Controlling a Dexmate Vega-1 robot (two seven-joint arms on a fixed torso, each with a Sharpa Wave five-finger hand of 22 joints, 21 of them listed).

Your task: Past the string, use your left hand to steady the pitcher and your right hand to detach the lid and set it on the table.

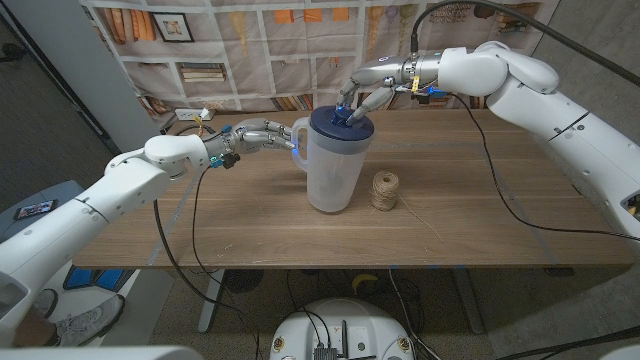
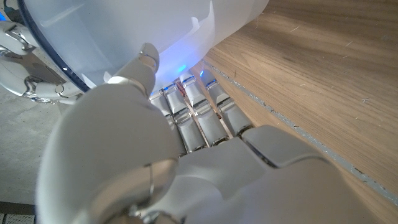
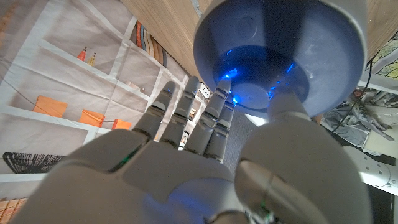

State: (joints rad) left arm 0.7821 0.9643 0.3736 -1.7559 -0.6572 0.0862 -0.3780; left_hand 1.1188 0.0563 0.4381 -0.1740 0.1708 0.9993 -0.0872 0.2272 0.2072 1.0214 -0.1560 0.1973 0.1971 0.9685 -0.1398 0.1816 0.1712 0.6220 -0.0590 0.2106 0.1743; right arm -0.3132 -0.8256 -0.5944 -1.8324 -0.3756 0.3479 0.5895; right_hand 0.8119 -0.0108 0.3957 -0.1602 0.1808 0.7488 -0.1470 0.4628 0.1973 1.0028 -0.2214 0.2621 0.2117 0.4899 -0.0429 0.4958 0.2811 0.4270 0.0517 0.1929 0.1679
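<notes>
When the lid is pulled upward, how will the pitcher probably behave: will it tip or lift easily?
The pitcher looks translucent plastic with no liquid visible, so probably light and apt to lift with the lid. It is tall, so it could tip. The left robot hand at its side should limit this, while the right robot hand grips the lid.

No text, label, brand or number could be read in any view. The pitcher [image 1: 333, 165], its lid [image 1: 341, 126] and the string [image 1: 385, 190] bore no legible marking; backdrop print was too blurred.
</notes>
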